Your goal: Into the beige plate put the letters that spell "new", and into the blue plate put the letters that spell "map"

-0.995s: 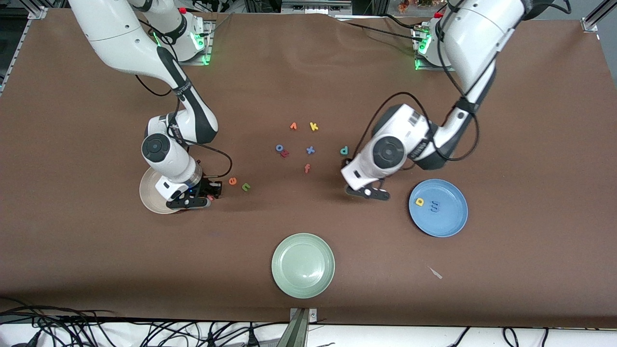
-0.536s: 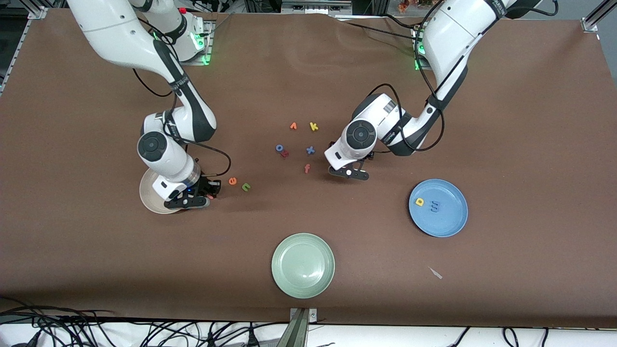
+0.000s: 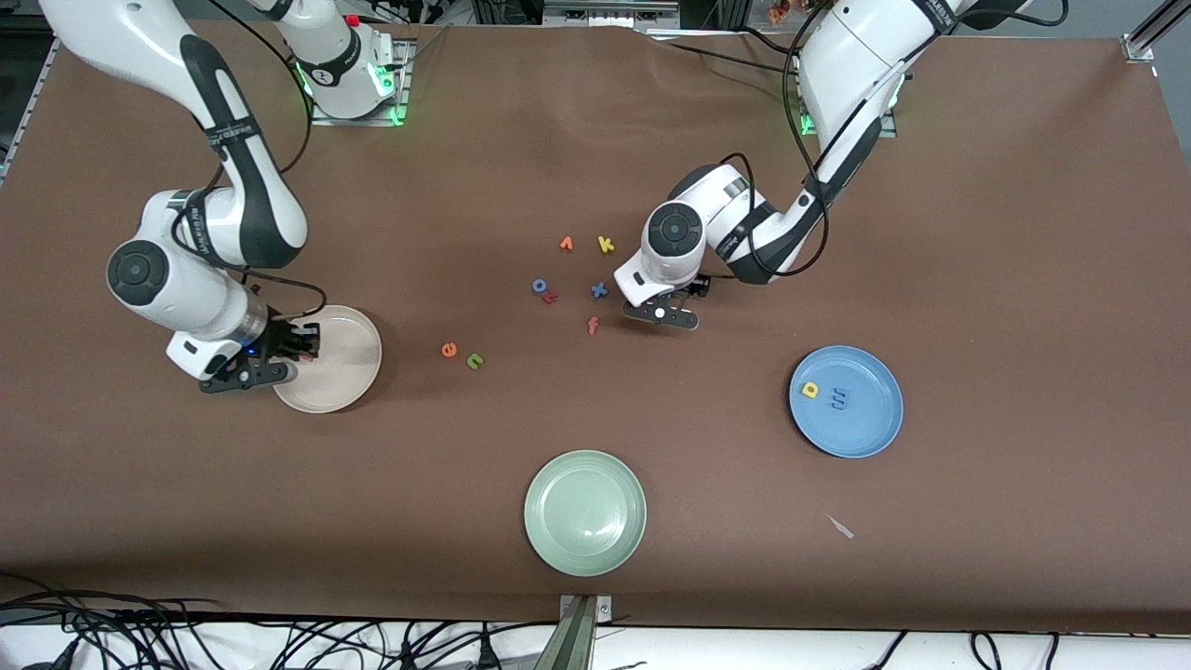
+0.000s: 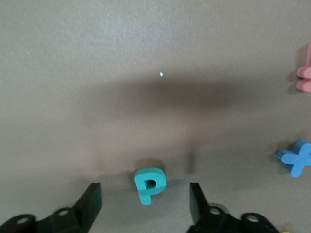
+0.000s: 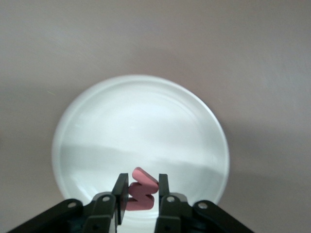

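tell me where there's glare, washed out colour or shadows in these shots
Right wrist view: the beige plate looks washed out, nearly white, with pale bands of glare, under the pink w. Left wrist view: a broad soft shadow lies on the table above the teal p. Front view: evenly lit.

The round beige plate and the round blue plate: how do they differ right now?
The round beige plate holds no letters; the round blue plate holds a yellow a and a blue m. The right gripper, shut on a pink w, is over the beige plate's rim; no gripper is over the blue plate. Both are low-rimmed and similar in size.
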Controlling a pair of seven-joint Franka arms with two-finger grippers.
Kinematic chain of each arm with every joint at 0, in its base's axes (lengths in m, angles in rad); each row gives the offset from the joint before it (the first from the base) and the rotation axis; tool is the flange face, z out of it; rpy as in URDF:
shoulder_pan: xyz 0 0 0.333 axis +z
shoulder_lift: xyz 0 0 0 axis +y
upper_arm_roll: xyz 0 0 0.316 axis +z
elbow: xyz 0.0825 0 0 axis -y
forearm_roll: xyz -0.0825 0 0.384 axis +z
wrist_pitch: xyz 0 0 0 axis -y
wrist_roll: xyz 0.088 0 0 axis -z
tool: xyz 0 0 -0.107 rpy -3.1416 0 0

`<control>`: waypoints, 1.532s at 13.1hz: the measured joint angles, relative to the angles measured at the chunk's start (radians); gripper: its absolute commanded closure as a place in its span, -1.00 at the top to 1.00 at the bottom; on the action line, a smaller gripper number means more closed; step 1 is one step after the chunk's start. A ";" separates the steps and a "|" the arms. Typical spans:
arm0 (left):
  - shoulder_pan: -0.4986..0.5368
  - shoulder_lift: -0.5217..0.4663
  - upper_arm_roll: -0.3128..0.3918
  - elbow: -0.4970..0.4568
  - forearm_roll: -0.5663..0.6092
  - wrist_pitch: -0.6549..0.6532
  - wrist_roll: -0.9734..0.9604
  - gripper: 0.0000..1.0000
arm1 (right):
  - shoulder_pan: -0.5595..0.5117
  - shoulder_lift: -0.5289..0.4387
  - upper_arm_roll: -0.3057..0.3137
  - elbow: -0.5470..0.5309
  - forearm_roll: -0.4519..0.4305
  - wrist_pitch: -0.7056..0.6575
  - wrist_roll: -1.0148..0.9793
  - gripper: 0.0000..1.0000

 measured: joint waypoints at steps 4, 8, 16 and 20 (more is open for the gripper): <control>-0.003 0.002 0.000 -0.016 0.001 0.022 -0.026 -0.59 | 0.021 0.000 0.024 -0.036 0.001 0.052 0.063 0.43; -0.005 -0.001 -0.001 -0.016 0.001 0.025 -0.046 -1.00 | 0.191 0.015 0.054 0.016 0.002 0.054 0.385 0.44; 0.144 -0.204 0.005 0.079 0.003 -0.308 0.215 -1.00 | 0.327 0.155 0.054 0.045 -0.027 0.182 0.596 0.44; 0.398 -0.214 0.018 0.075 0.004 -0.302 0.573 -1.00 | 0.326 0.171 0.052 0.021 -0.073 0.229 0.596 0.29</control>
